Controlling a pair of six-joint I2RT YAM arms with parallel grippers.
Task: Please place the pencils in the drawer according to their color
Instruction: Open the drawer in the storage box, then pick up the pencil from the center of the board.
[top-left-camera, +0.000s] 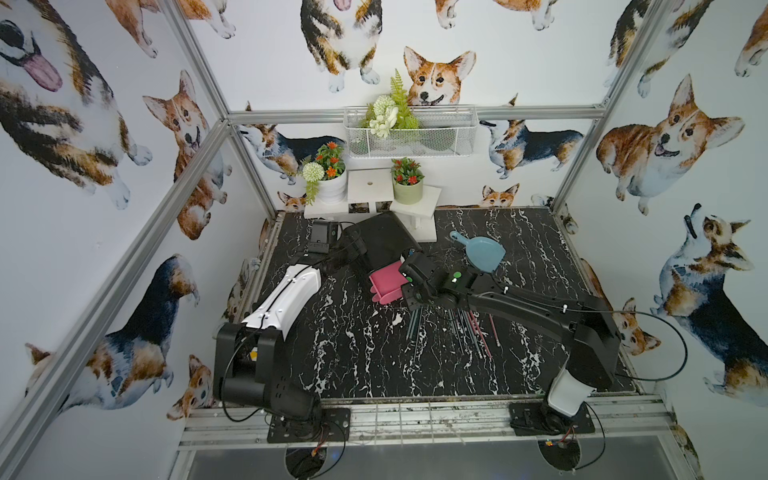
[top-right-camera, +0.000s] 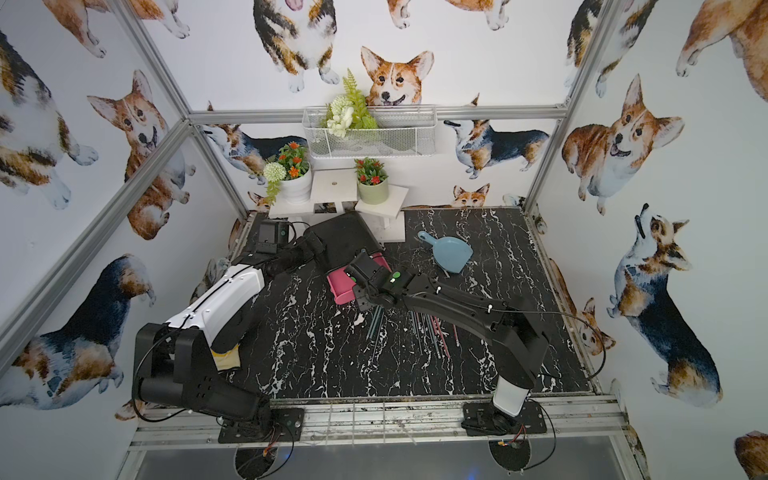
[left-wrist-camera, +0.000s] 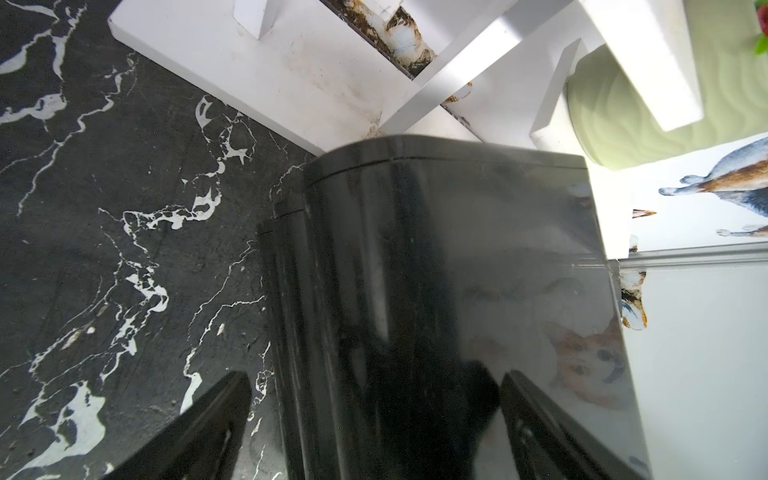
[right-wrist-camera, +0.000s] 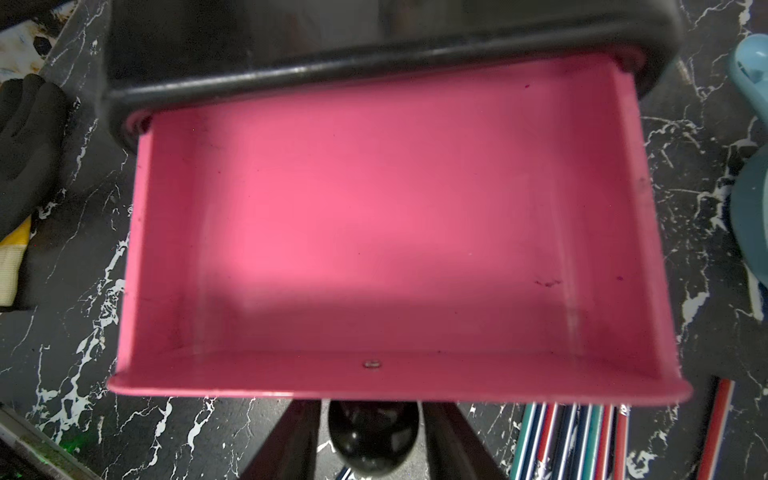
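The drawer chest (top-left-camera: 382, 241) (top-right-camera: 345, 237) is black and stands at the back of the marble table. One pink drawer (top-left-camera: 386, 284) (right-wrist-camera: 390, 232) is pulled out, and what shows of its inside is empty. My right gripper (right-wrist-camera: 372, 440) (top-left-camera: 409, 297) is at the drawer's front, with its jaws open on either side of the round black knob (right-wrist-camera: 372, 436) and a thin gap on each side. Several pencils (top-left-camera: 469, 332) (top-right-camera: 432, 332) (right-wrist-camera: 582, 440), red, teal and dark, lie in front of the drawer under the right arm. My left gripper (left-wrist-camera: 376, 378) (top-left-camera: 353, 245) is open wide, straddling the chest's left side.
A blue dustpan (top-left-camera: 484, 253) (top-right-camera: 451, 253) lies to the right of the chest. A white stand (top-left-camera: 370, 187) with flower pots is right behind the chest. A small black device (top-left-camera: 322, 235) sits at the back left. Metal frame rails edge the table.
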